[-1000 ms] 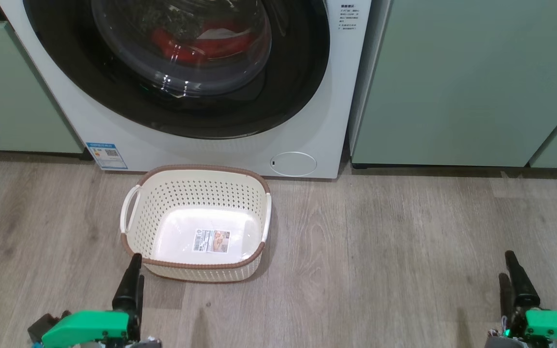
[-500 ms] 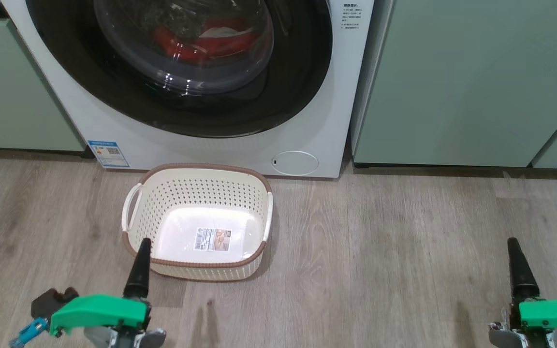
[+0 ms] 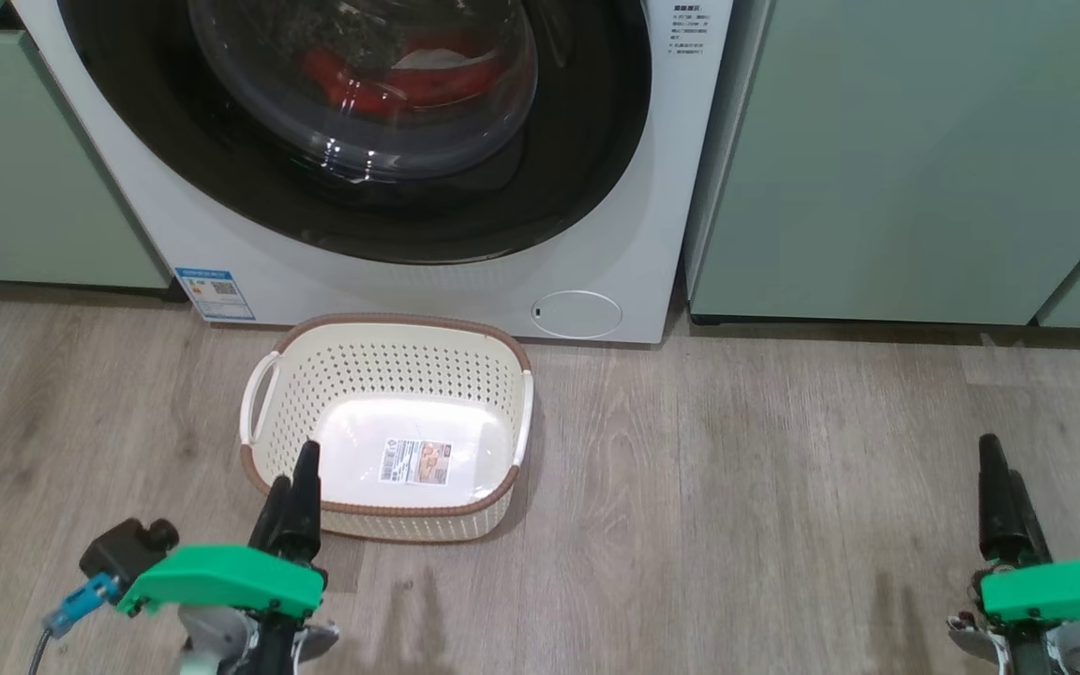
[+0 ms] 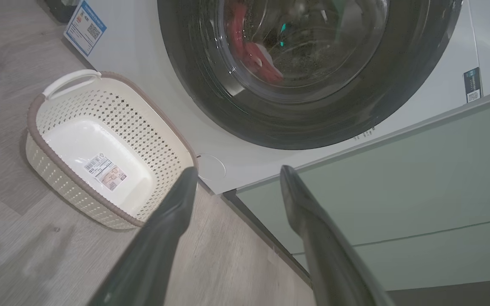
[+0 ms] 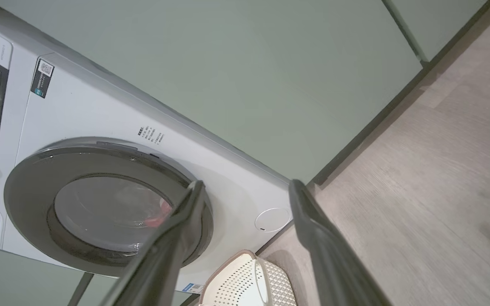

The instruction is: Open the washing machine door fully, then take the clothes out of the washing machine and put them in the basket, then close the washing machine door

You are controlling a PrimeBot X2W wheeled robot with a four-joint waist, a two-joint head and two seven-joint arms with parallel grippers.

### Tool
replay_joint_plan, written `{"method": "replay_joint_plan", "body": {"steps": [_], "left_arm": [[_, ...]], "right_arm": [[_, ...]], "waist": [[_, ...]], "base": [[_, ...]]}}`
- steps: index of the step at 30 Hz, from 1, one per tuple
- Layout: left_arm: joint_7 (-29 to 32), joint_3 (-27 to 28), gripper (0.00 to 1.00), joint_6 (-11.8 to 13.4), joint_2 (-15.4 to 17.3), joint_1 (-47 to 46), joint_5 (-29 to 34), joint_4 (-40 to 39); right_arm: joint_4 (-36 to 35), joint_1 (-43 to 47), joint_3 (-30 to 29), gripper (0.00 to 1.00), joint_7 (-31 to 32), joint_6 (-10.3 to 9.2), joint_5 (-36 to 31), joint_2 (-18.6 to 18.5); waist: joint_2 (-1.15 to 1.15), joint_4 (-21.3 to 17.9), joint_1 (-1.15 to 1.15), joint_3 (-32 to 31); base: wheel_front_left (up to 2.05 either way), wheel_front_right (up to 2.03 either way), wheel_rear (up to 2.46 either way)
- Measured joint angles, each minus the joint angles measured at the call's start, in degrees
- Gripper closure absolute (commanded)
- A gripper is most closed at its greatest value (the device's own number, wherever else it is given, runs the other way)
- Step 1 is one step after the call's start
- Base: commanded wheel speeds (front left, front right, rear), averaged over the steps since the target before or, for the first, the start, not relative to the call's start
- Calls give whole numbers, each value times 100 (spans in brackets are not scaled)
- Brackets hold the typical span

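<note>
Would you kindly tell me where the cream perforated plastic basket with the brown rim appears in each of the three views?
Head view: the cream perforated plastic basket stands lower centre-left, on the wooden floor before the white washing machine.
Left wrist view: the basket lies at the left, tilted.
Right wrist view: the basket is cut by the bottom edge, near centre.
Shared landmark: the machine's small oval service flap, near the basket each time.

basket [image 3: 390,375] before washing machine [image 3: 615,225] | clothes [image 3: 362,89] inside behind door [image 3: 559,159] | cabinets [image 3: 877,159] either side
</note>
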Motion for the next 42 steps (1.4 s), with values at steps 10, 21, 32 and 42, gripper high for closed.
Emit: {"method": "replay_joint_plan", "body": {"steps": [10,21,32,42], "left_arm": [[-167,-97,0,207,8,-97,816,-69],[-357,-289,0,411,33,-211,1679,-167],[-538,-422,0,560,54,-287,2440,-298],[-704,-533,0,654,59,-365,3125,-370]], "right_arm": [[-205,-4,62,0,-166,0,-1048,0],[-421,-31,133,0,-360,0,-2163,0],[-519,-84,130,0,-516,0,-3031,-1],[-577,-114,126,0,-714,0,-3680,-1]], "waist": [[0,22,0,7],[0,57,0,1],[0,95,0,-5],[0,96,0,5]], "base": [[0,0,0],[0,0,0],[0,0,0],[0,0,0]]}}
